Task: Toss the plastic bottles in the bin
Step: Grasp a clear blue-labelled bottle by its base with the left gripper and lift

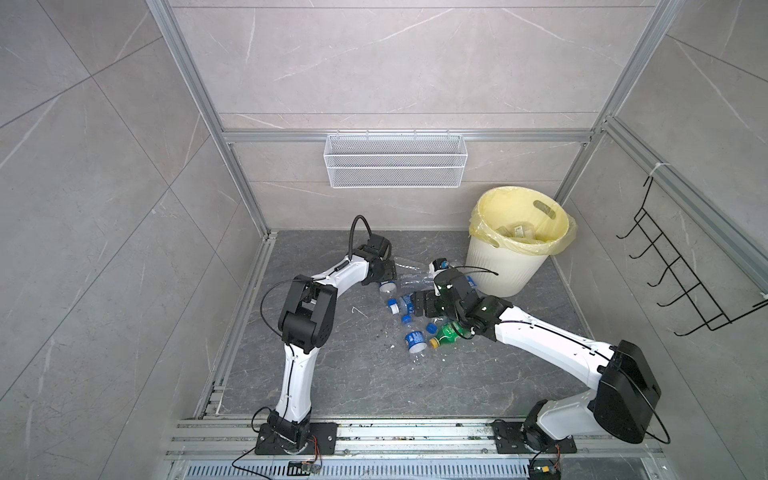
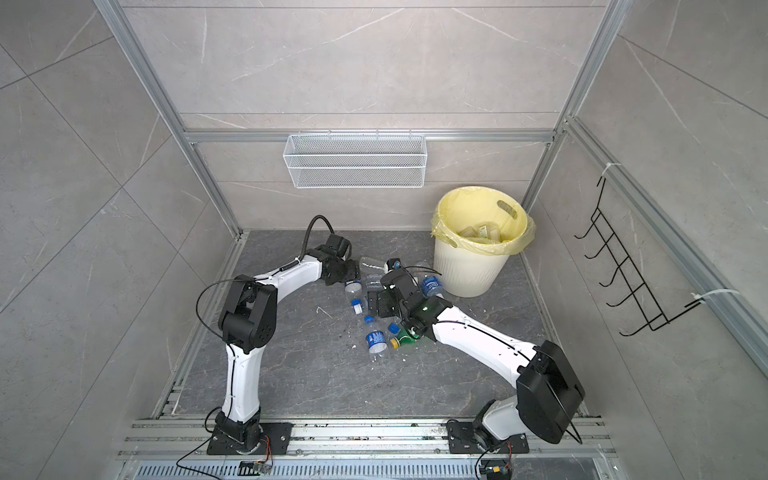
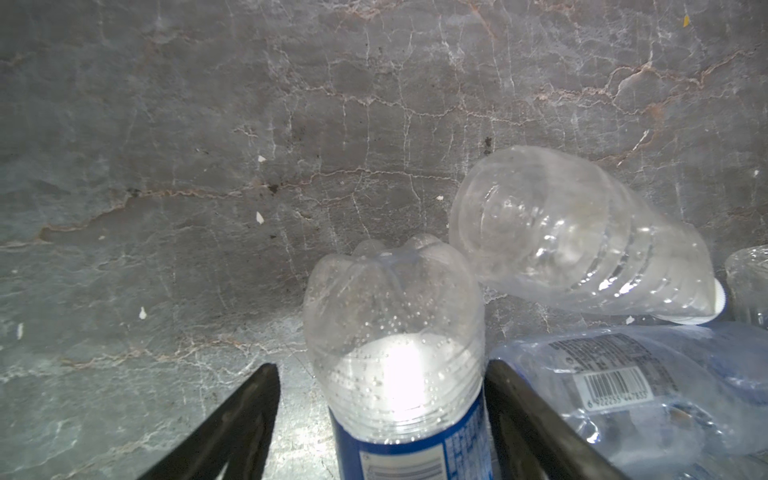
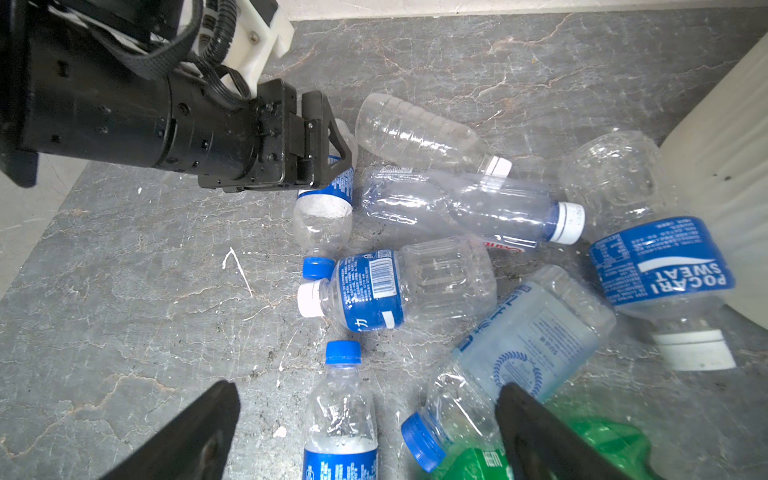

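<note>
Top views: bright, even, diffuse light from above, weak soft shadows, sharp. Wide-angle stretch at edges, frame posts [image 1: 197,83] splay out. L wrist cam: floor dimmer, blown-out glare spot on clear bottle [image 3: 399,365], L gripper fingers [image 3: 232,424] soft. R wrist cam: well lit, R gripper fingers [image 4: 195,436] blurred, bin wall [image 4: 723,145] washed out.

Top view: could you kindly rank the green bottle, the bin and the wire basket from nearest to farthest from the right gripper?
1. Green bottle, just beside the right gripper.
2. Bin, back right corner.
3. Wire basket, on the back wall.
</note>
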Controlling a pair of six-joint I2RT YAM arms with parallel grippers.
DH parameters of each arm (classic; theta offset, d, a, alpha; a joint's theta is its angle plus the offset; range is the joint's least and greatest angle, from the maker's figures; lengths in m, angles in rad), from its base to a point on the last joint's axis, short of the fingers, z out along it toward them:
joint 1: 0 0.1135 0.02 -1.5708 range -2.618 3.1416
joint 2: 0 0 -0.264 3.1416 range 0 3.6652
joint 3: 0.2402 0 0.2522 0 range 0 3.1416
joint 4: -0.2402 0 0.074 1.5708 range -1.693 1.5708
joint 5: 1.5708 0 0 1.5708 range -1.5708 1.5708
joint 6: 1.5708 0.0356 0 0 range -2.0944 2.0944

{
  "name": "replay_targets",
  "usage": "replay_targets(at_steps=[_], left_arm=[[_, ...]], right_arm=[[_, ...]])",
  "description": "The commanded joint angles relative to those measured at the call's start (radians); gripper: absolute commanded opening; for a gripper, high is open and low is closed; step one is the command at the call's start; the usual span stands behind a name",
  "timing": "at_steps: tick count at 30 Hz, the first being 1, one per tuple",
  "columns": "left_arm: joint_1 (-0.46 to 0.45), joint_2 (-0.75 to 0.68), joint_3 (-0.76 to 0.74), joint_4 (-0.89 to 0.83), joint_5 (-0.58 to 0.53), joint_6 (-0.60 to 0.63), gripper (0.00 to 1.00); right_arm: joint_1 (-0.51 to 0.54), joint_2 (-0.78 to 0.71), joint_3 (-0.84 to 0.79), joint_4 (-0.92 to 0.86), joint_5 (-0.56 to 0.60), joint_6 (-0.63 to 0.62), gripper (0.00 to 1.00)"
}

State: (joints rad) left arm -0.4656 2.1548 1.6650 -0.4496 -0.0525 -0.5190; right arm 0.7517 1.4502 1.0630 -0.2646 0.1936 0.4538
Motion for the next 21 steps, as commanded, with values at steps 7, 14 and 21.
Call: replay_targets(at_steps=[7, 14, 21], left_arm=[[0.016, 0.031, -0.015, 0.016, -0.014, -0.009, 0.70], [0.028, 0.004, -0.073, 0.042, 0.008, -0.023, 0.60], [0.047, -0.067, -0.131, 0.079, 0.060, -0.064, 0.54]], right_arm=[[0.004, 0.022, 0.008, 0.000, -0.009, 0.023, 1.00], [0.006, 0.059, 0.024, 0.014, -0.033, 0.040, 0.99], [0.010, 0.075, 0.036, 0.019, -0.049, 0.050, 1.00]])
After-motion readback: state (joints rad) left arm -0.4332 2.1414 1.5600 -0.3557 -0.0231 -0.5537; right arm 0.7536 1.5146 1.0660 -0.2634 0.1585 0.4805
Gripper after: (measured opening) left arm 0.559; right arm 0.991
